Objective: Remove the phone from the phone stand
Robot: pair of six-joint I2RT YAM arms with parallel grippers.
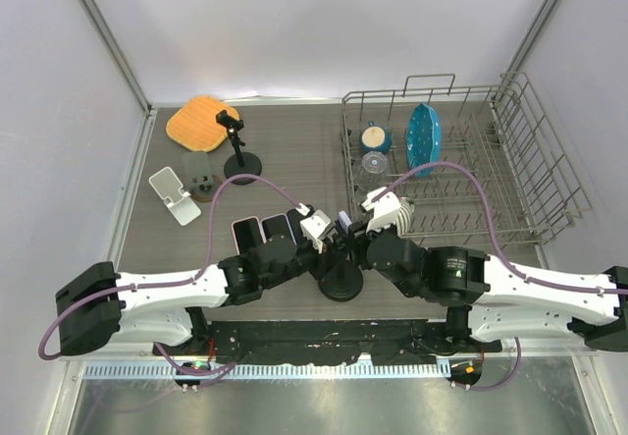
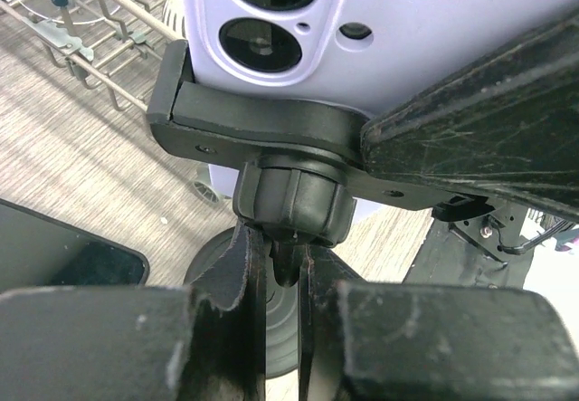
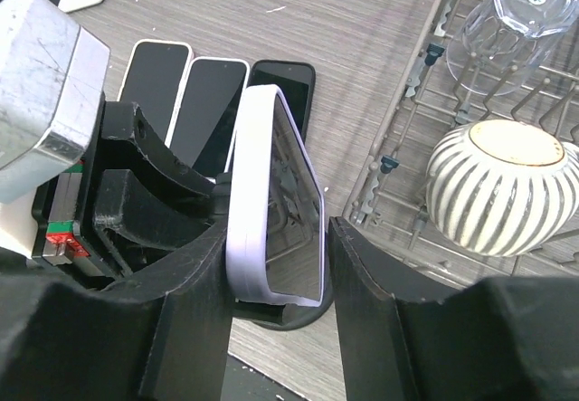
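Freeing the phone (image 3: 271, 193) is the step in hand. It stands on edge in the stand (image 2: 289, 193), with the black clamp across its back, at the near middle of the counter (image 3: 362, 39). The left claw (image 2: 279, 283) is clenched on the stand's stem just under the ball joint, which should pin the base down. The right claw (image 3: 276, 261) straddles the phone, one jaw against the lilac case's back edge and the other just beside the screen. It is not actually squeezing.

To do this well, I would close the right claw squarely on the phone's two faces, low enough for a firm bite yet clear of the clamp arms. Then draw the phone straight out along the clamp's open direction, without twisting. The left hold must not give, or the stand will likely tip. Three other phones (image 3: 217, 93) lie flat just to the left, so lift clear of them.
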